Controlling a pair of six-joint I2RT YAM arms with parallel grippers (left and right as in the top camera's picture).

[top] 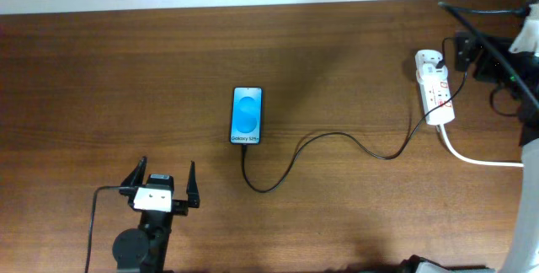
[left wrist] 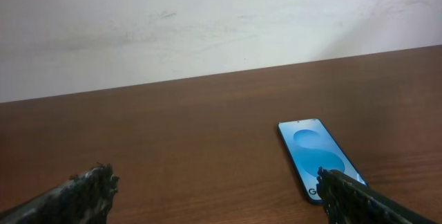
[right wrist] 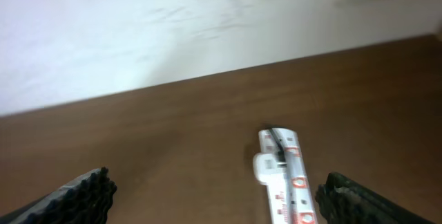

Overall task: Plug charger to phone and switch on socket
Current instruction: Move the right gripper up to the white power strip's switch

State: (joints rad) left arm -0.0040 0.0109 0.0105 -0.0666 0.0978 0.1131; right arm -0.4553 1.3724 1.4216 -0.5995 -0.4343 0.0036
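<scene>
The phone [top: 247,115] lies flat mid-table with its blue screen lit. It also shows in the left wrist view [left wrist: 319,156]. The thin black charger cable [top: 337,136] runs from the phone's near end in a loop across to the white socket strip [top: 437,94] at the far right. My left gripper [top: 162,180] is open and empty, near and left of the phone, with its right finger raised well back from the phone's near end [left wrist: 221,198]. My right gripper [top: 472,54] is open and empty just right of the socket, which lies ahead between its fingers [right wrist: 284,175].
A white adapter [top: 427,57] sits at the socket's far end. The thick white cord [top: 480,160] leaves the socket toward the right edge. A pale wall runs behind the table's far edge [left wrist: 207,23]. Bare wooden tabletop [top: 126,79] lies left of the phone.
</scene>
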